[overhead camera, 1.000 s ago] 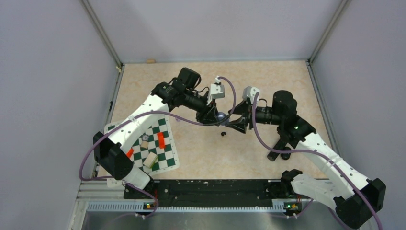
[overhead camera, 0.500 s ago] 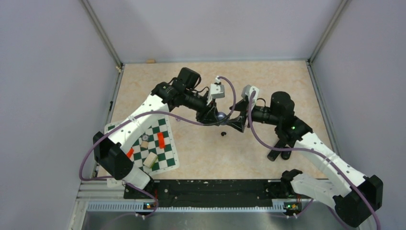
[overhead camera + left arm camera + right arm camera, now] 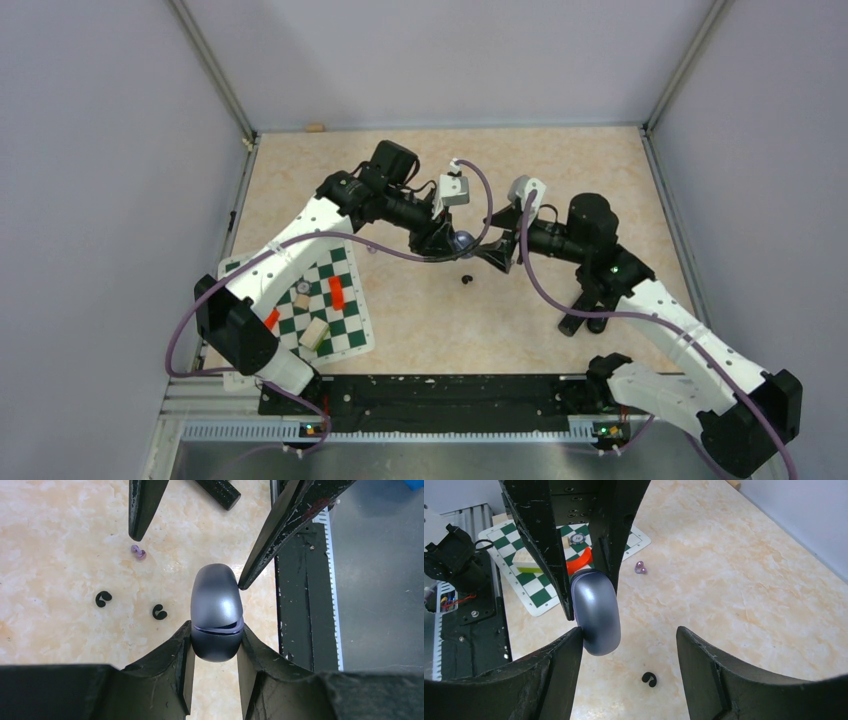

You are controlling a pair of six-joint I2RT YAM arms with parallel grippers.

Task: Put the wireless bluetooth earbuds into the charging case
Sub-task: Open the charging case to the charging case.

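Jaws of left gripper (image 3: 215, 637) clenched on lower half of charging case (image 3: 216, 600), lid end presented outward for opening. Right gripper (image 3: 629, 632) spread wide, one fingertip (image 3: 243, 581) touching lid at 1 o'clock, presumably for prying. Earbuds (image 3: 136, 552) seen on table (image 3: 60, 530) at 9 o'clock, a little apart.

The charging case (image 3: 216, 605) has its lower end hidden between the fingers of the left tool (image 3: 215, 629); the earbud (image 3: 138, 552) is too tiny for detail
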